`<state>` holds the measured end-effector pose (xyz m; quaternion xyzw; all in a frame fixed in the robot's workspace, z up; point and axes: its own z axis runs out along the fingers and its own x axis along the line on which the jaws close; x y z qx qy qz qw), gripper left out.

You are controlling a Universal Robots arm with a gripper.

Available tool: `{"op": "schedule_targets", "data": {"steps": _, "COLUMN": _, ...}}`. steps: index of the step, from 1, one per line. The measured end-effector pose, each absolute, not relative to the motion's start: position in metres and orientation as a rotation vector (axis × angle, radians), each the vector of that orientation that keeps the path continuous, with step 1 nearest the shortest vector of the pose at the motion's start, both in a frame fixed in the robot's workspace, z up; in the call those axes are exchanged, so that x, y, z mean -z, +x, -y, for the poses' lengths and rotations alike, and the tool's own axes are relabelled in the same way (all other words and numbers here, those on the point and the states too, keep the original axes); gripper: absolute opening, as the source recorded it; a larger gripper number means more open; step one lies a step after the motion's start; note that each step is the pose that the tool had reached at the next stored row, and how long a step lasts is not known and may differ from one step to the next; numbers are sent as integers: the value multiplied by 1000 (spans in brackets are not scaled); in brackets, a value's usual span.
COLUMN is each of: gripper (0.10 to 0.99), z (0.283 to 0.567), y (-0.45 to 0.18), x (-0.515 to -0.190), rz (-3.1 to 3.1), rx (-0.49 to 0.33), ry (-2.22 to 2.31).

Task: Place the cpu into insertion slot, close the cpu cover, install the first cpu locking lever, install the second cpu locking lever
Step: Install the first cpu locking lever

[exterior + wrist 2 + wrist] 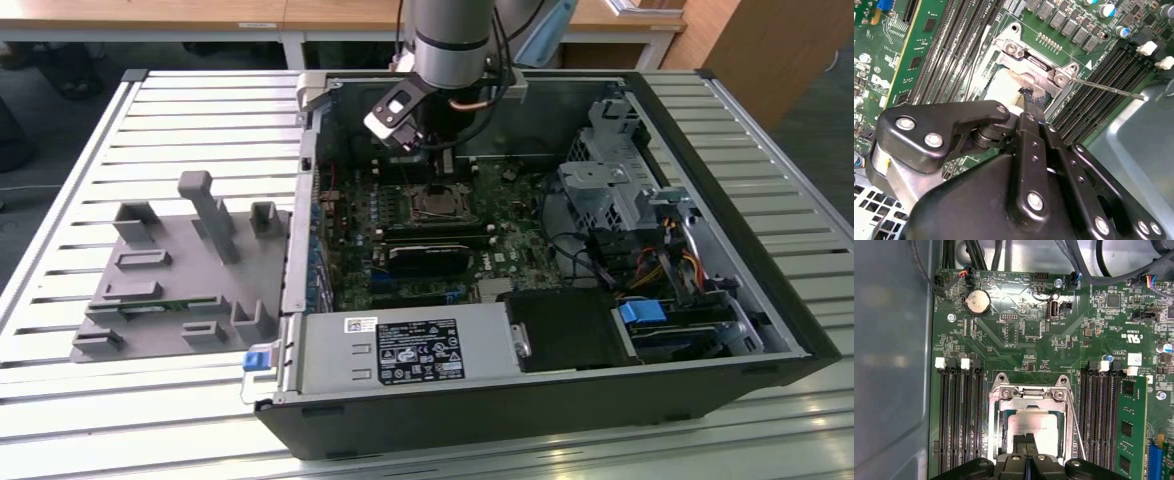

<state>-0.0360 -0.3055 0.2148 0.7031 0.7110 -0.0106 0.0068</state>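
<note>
**Socket inspection: fingers closed and resting on the seated chip**

The open computer case [534, 420] lies on its side on the slatted desk [200, 110]. This turns the motherboard [1019, 340] face-up, so the arm can reach straight down to it. A grey parts fixture [174, 270] sits on the desk at the exterior view's left, well clear of the work.

The cpu [1036, 425] lies in the insertion slot [434, 204], between the two banks of memory slots [956, 410], with its silver face showing. The cpu cover [994, 420] appears to lie flat around it, its window framing the chip and its hinge end screwed down on the far side from the gripper.

One locking lever [1109, 90], a thin wire rod, slants out past the corner of the socket rather than tucking under a catch. I judge it not yet latched (its hook end is hidden).

The gripper [1026, 442] stands directly over the socket. Its fingers [1018, 442] are drawn together, with only a hairline seam between them and nothing visibly held. In the second wrist view the tips meet the chip face at the window's near edge, which looks like pressing contact rather than a grasp.
</note>
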Motion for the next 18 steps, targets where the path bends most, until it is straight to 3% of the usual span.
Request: {"op": "schedule_targets", "data": {"steps": 18, "gripper": 106, "z": 305, "y": -36, "x": -257, "rz": -2212, "rx": 9, "ry": 2189}}
